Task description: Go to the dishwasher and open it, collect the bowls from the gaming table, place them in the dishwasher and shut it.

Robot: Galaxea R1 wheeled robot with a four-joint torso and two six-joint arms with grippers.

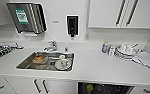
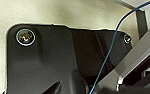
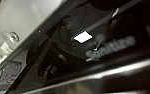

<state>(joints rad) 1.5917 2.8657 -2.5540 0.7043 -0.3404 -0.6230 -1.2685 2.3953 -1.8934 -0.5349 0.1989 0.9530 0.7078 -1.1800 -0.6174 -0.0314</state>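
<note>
While the head camera looks down over a white kitchen tabletop (image 1: 96,67), the dishwasher (image 1: 104,88) stands open at the near edge, right of centre.
Its dark interior shows a yellow-green bowl (image 1: 90,87) among the racks. Left of it, a steel sink (image 1: 46,61) holds dishes beneath a faucet (image 1: 51,46). Stacked plates (image 1: 123,52) sit at the far right, and a paper-towel dispenser (image 1: 26,17) and a soap dispenser (image 1: 72,25) hang on the wall. Whether either claw is spread or pressed together cannot be told.
</note>
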